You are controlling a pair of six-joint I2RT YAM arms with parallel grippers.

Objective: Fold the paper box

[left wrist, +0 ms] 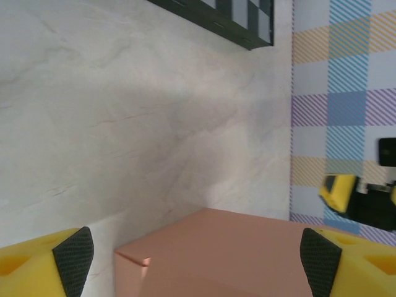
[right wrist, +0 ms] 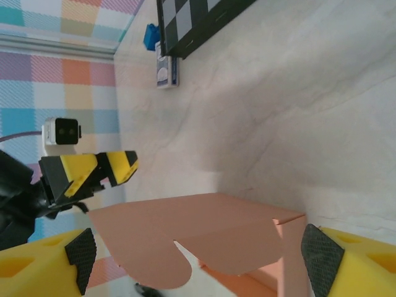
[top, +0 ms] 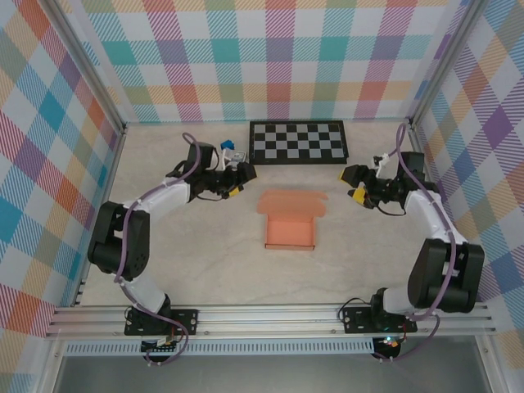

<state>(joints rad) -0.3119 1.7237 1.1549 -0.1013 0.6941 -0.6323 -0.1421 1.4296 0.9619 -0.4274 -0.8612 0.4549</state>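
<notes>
- The paper box (top: 291, 219) lies mid-tabletop (top: 205, 270), partly folded, with its back flaps spread.
- The left gripper (top: 239, 182) is spread wide and empty, near the box's left.
- The right gripper (top: 350, 186) is spread wide and empty, near its right.

Plain salmon-orange paper box (top: 291, 223) on pale beige, marble-veined worktop (top: 205, 262). Behind box: blk-and-wht checkerboard (top: 297, 142). Behind box to its left: small blue cube (top: 227, 146) & blue-wht card pack (right wrist: 166, 71). Flanking box, left claw (top: 241, 182) & right claw (top: 350, 185): yellow w/ blk pads. Walls (top: 278, 57) round box: pastel plaid.
</notes>
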